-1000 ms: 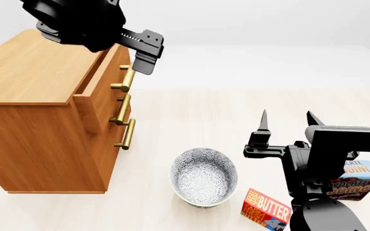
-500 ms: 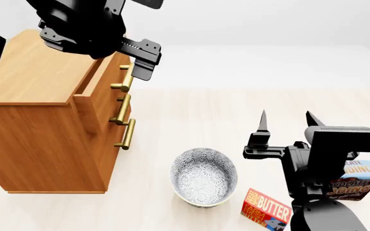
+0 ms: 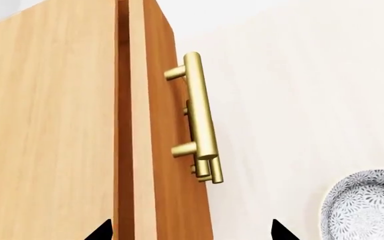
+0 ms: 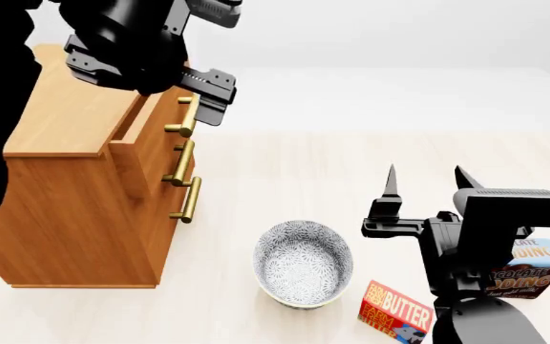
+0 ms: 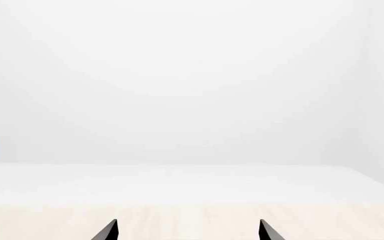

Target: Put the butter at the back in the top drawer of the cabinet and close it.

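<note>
The butter (image 4: 397, 313), a small orange-red box with white lettering, lies on the floor at the front right, beside my right arm. The light-brown cabinet (image 4: 74, 215) stands at the left. Its top drawer (image 4: 155, 129) is pulled out a little, with a narrow gap behind its front (image 3: 158, 150). My left gripper (image 4: 210, 97) is open and empty, just above the drawer's brass handle (image 3: 202, 115); in the left wrist view (image 3: 188, 235) its tips straddle the drawer front. My right gripper (image 4: 423, 179) is open and empty, pointing away over the floor, and shows in its wrist view (image 5: 188, 232).
A patterned bowl (image 4: 303, 263) sits on the floor between the cabinet and the butter, and shows in the left wrist view (image 3: 369, 207). A chocolate pudding box (image 4: 533, 269) stands at the far right behind my right arm. Two lower drawers with brass handles (image 4: 189, 199) are shut.
My left arm has shifted left and down, bringing its gripper closer to the top drawer's handle. The drawer, the butter and the right arm have not moved.
</note>
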